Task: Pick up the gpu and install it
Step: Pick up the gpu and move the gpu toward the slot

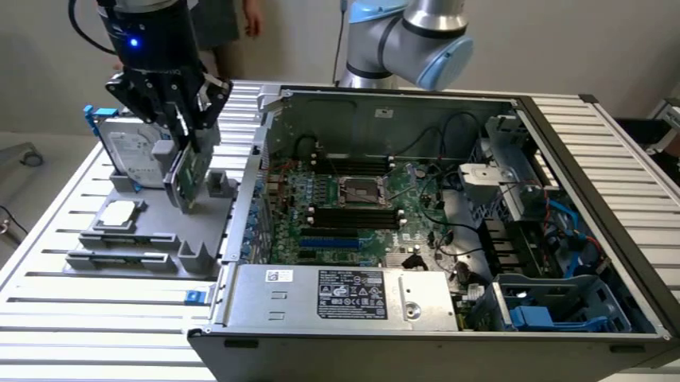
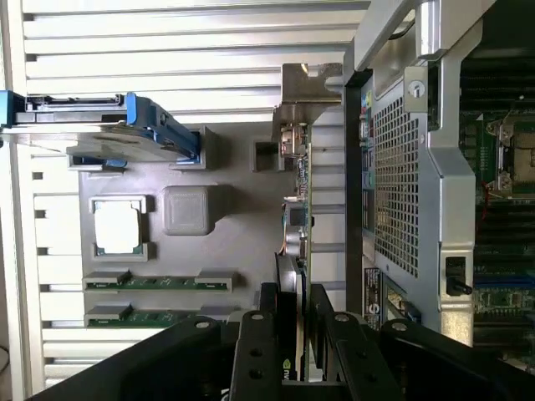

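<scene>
gpu [image 1: 188, 175] — on edge in gripper [image 1: 181, 131]

No print legible anywhere. Dense label [image 1: 352, 294] on power supply [image 1: 420, 309], near side of case: too small to read. Sticker [image 1: 132, 147] on hard drive [image 1: 115, 171], far left: same. gpu [image 1: 188, 183] markings unreadable.

I record the gripper [image 2: 294, 301] as black, and the gpu [image 1: 189, 171] as a green board edge with a silver bracket. The holder tray [image 1: 159, 219] is plain grey. The hard drive [image 1: 133, 151] is silver in a blue frame, and the processor chip [image 1: 119, 212] is silver. The table [image 1: 85, 326] shows ribbed silver slats. The motherboard [image 1: 351, 199] is green with blue slots [image 1: 330, 239].
</scene>
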{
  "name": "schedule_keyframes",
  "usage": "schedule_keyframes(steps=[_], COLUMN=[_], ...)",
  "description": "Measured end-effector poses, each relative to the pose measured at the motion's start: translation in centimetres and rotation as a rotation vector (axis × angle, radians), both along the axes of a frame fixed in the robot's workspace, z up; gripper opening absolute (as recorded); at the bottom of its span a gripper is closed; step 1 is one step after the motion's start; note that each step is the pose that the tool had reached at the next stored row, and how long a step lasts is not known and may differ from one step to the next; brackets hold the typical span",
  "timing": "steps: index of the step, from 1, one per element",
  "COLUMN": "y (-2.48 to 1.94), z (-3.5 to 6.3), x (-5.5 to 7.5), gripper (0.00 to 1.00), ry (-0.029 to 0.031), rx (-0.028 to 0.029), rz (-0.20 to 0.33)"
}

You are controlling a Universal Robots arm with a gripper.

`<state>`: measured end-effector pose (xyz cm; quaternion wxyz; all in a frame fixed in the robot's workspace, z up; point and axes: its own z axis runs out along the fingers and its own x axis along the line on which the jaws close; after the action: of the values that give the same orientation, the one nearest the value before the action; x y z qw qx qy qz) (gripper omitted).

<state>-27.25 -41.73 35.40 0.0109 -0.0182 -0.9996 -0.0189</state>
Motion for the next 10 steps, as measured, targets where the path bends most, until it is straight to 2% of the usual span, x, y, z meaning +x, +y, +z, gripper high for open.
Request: schedule_keyframes(steps=[3, 10], y=[-0.21, -1.07], z=[1.18, 3.50], x=[0.5, 1.6], gripper=[0.27, 0.27], ry=[0.0002, 0.0005], rx=[0.0045, 0.0219], rz=[0.000, 0.000])
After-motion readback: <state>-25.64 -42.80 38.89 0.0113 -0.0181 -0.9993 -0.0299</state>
